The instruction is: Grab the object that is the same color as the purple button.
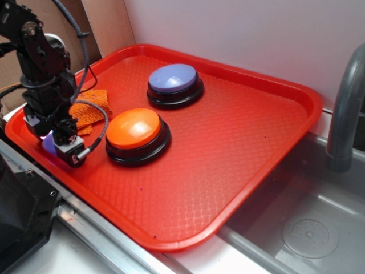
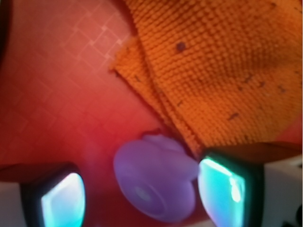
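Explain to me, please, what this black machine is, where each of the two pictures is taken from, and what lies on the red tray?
It is a small robot arm; its gripper is its hand. The exterior picture looks at the red tray from outside; the wrist picture looks down from a camera by the fingers. On the tray sit a purple button, an orange button and an orange cloth. Between the open fingers, next to the cloth's edge, lies a small purple piece. It is not gripped yet.
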Controlling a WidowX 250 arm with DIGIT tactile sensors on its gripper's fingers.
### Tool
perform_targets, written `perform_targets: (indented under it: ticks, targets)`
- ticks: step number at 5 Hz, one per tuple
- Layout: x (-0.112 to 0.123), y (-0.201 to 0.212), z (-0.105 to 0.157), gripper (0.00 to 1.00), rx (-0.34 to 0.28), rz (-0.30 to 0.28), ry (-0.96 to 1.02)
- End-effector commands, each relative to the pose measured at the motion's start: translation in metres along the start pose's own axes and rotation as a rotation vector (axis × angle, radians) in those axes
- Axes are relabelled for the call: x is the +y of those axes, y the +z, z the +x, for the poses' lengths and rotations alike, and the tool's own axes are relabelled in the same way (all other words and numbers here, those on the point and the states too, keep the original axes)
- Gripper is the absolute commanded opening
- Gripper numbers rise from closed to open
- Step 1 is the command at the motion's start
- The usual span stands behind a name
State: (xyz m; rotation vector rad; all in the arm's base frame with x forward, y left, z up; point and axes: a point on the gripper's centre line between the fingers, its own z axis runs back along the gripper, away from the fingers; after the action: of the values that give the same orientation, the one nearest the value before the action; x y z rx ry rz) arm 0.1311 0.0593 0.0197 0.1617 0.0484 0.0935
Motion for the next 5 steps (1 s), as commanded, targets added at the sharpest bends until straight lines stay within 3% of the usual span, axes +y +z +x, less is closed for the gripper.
perform_targets:
  ticks: [1, 3, 4, 5]
  targets:
    - [0.006, -0.002, 0.002, 0.00, -0.015, 0.002, 0.044]
    - [0.000, 0.020, 0.005, 0.00, -0.043, -0.027, 0.083]
    - [-0.008, 0.065, 0.013, 0.00, -0.037, -0.072, 0.082]
    - [-0.020, 0.115, 0.026, 0.00, -0.085, -0.159, 0.039]
